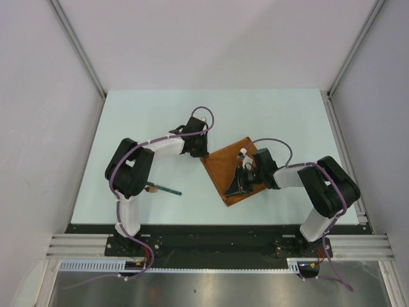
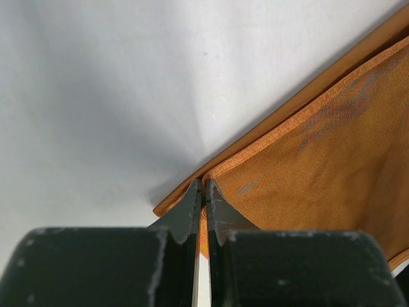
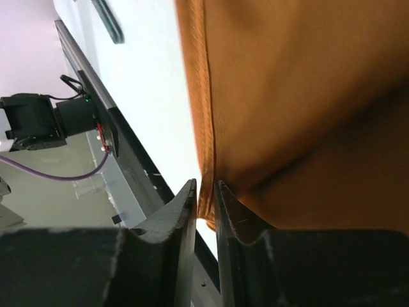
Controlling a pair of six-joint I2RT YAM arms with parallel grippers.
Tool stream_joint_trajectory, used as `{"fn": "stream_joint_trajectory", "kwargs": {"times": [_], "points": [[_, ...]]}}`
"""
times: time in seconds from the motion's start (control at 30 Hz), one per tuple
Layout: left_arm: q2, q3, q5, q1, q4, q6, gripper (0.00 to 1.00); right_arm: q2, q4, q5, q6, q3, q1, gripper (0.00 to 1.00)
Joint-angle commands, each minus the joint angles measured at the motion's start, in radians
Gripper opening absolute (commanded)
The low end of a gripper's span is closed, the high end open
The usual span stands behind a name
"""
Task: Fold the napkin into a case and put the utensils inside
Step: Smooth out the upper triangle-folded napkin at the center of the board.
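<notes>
The rust-orange napkin (image 1: 231, 167) lies folded over in the middle of the table, a double hemmed edge showing in the left wrist view (image 2: 319, 160). My left gripper (image 1: 202, 152) (image 2: 204, 185) is shut on the cloth's upper-left corner, with cloth showing between its fingers. At the lower end of the cloth, my right gripper (image 1: 236, 187) (image 3: 204, 188) pinches the hemmed edge of the napkin (image 3: 287, 96) just above the table. One of the utensils, with a dark teal handle (image 1: 167, 190) (image 3: 107, 22), lies left of the napkin, a brown end (image 1: 151, 188) beside it under the left arm.
The black front rail (image 1: 211, 229) runs just below the napkin's lower corner and shows close by in the right wrist view (image 3: 121, 147). The left arm's elbow (image 1: 128, 169) hangs over the utensils. Grey walls surround the pale table (image 1: 287, 115).
</notes>
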Motion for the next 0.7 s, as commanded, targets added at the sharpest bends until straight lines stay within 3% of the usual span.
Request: {"fn": "stream_joint_trajectory", "kwargs": {"times": [0.0, 0.37, 0.67], "points": [[-0.01, -0.004, 0.001, 0.008, 0.016, -0.005, 0.05, 0.002, 0.077, -0.001, 0.008, -0.058, 0.001, 0.21], [-0.022, -0.003, 0.004, 0.01, 0.014, -0.003, 0.05, -0.147, -0.075, 0.065, -0.014, 0.033, 0.033, 0.21], [-0.016, -0.007, 0.009, 0.008, 0.02, -0.005, 0.05, 0.011, 0.138, 0.045, 0.069, -0.09, 0.073, 0.2]]}}
